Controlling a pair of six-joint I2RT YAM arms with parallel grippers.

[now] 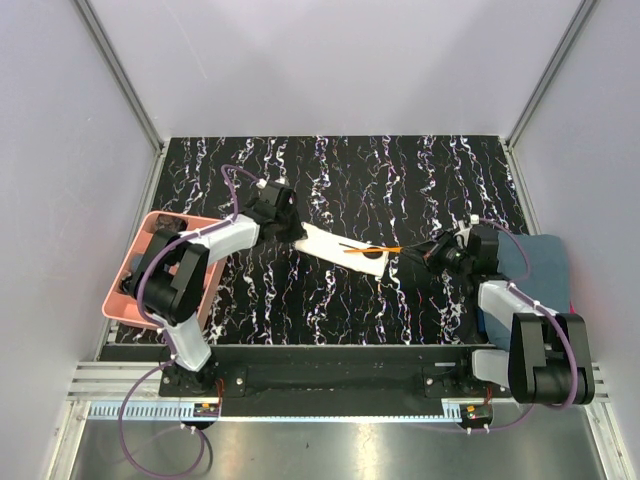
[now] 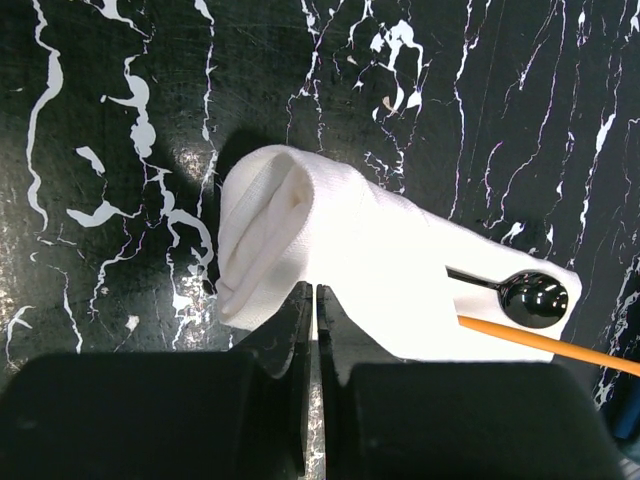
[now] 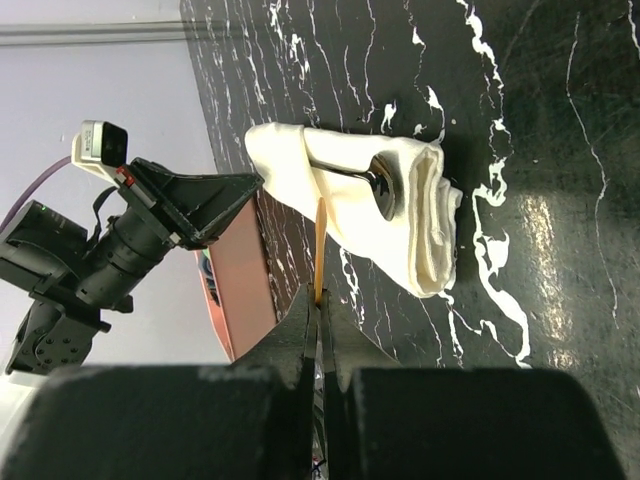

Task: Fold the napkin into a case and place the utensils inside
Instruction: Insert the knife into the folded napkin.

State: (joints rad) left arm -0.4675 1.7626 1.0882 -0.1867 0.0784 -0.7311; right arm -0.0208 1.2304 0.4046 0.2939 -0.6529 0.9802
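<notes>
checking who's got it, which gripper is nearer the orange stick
right. right gripper has jaws shut on the orange stick; left gripper pinches the napkin at its far end, off the stick

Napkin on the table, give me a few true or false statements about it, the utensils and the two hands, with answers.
1. The black spoon has its bowl resting on the napkin. True.
2. The right hand holds the spoon. False: it is shut on the orange stick.
3. The napkin sits in the pink tray. False: it lies on the black marbled table, and the tray is off at the left edge.
4. The left hand is closed at the napkin's edge. True.
5. The orange stick's far end reaches onto the napkin. True.
</notes>
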